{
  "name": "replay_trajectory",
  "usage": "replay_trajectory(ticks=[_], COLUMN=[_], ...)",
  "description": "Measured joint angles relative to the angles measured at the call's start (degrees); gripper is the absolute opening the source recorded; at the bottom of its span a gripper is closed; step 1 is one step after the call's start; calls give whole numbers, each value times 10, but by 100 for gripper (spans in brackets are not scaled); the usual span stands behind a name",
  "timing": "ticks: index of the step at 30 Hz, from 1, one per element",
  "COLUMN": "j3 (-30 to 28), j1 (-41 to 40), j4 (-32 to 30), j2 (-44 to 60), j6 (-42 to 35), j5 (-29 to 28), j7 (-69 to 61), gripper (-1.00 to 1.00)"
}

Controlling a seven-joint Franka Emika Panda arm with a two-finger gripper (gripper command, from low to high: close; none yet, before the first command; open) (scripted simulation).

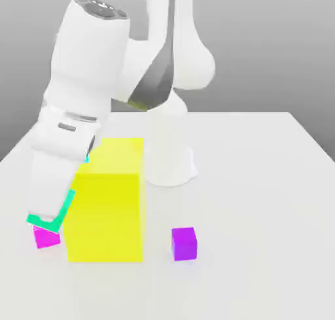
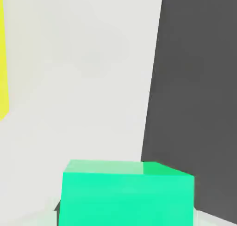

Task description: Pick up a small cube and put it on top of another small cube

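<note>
My gripper (image 1: 46,211) is low at the exterior view's left, shut on the small cube (image 1: 64,207). This sea-green cube is mostly covered by a white finger, so just its edges show there. In the hand view the small cube (image 2: 127,195) sits close up between the jaws. Directly under it a magenta cube (image 1: 46,237) rests on the table. The green cube's underside is at the magenta cube's top, and I cannot tell whether they touch.
A large yellow block (image 1: 108,201) stands right beside the gripper, towards the exterior view's right. A purple cube (image 1: 184,243) lies further right. The arm's white base (image 1: 169,158) stands behind the block. A cyan sliver (image 1: 86,158) peeks out behind the hand. The white table (image 2: 83,82) ends near a dark area.
</note>
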Motion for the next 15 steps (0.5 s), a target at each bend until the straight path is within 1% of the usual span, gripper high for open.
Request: replay_trajectory(ticks=[5, 15], j3=[-35, -120], j1=[-10, -62], j4=[-19, -97], j2=[-14, -9], j6=[10, 22], j5=[47, 179], j7=[-151, -181], gripper=[-100, -100])
